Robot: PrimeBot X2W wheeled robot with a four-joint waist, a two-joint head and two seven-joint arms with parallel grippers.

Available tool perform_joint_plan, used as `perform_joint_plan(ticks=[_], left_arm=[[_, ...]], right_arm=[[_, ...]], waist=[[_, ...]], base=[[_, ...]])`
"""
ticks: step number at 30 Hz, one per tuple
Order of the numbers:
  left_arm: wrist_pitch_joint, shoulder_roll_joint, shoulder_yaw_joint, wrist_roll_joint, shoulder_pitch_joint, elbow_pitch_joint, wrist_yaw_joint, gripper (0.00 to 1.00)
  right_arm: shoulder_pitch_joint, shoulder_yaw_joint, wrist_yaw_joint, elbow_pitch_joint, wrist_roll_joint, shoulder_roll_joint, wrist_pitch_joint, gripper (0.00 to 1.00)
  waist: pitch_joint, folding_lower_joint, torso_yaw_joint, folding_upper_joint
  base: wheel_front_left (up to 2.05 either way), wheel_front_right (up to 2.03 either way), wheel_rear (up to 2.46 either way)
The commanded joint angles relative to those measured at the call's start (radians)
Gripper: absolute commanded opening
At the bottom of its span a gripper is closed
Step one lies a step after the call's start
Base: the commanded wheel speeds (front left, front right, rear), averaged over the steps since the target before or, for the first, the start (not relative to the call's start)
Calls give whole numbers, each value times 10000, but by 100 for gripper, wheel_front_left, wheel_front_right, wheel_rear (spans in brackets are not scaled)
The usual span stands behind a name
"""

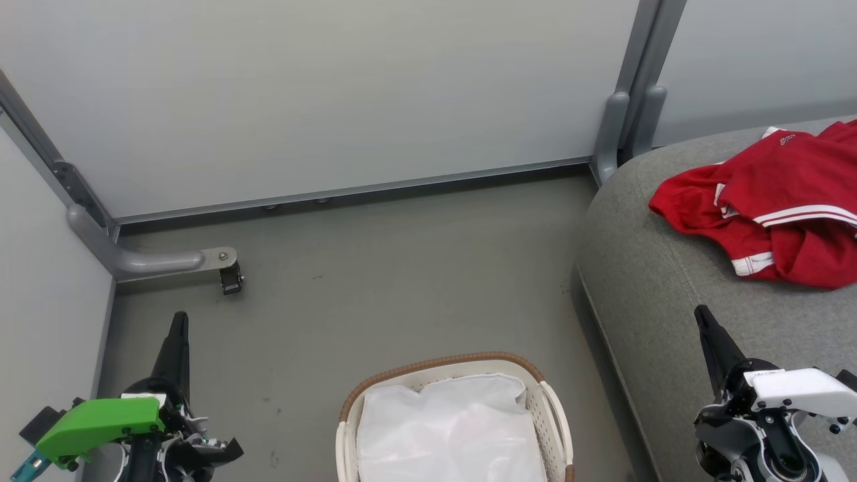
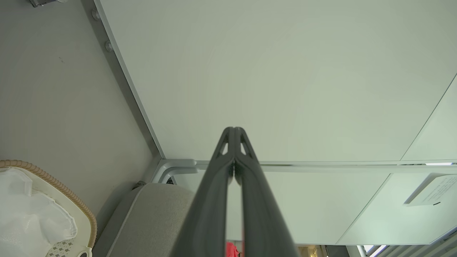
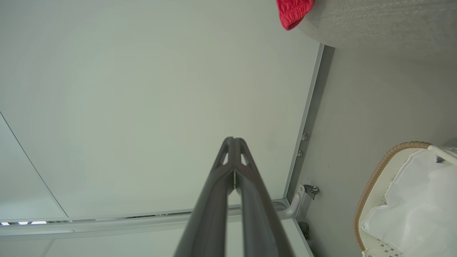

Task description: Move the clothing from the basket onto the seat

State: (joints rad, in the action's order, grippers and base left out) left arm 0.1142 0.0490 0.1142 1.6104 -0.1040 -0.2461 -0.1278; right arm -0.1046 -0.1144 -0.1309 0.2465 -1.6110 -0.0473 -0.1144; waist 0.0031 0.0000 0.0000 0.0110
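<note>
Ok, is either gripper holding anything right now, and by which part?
Nothing is held. The left gripper and right gripper are both shut and empty; the clothing lies loose on the seat.

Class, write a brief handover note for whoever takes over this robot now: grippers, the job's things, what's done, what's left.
Left gripper: shut, empty, over the floor.
Right gripper: shut, empty, by the seat.
Clothing: red heap on the seat.
Basket: on the floor, white sheet inside, no red showing.
Done: clothing not yet moved.
Left: move the clothing; check under the sheet.
</note>
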Motion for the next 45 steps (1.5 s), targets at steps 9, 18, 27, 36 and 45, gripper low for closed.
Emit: perform_joint_plan(ticks=[9,18,27,36,45], left_arm=[[32,23,18,48,-113,22,-60,0],[31,23,17,48,-113,23,-60,0],[31,23,18,48,-113,23,-60,0],[31,23,18,49,-113,22,-60,0],[31,23,18,49,-113,22,-60,0]], right_arm=[[-74,-13,3,-39,-39,-56,-27,0],[-74,-13,3,-39,-39,-56,-27,0],[-74,-13,3,-39,-39,-56,-27,0],[-74,-12,3,-39,-39,-56,-26,0],[-74,-12,3,-39,-39,-56,-26,0]], waist=[[0,0,0,-110],[0,0,0,-110],[0,0,0,-110],[0,0,0,-110],[0,0,0,-110]], base=[[0,0,0],[0,0,0],[0,0,0],[0,0,0],[0,0,0]])
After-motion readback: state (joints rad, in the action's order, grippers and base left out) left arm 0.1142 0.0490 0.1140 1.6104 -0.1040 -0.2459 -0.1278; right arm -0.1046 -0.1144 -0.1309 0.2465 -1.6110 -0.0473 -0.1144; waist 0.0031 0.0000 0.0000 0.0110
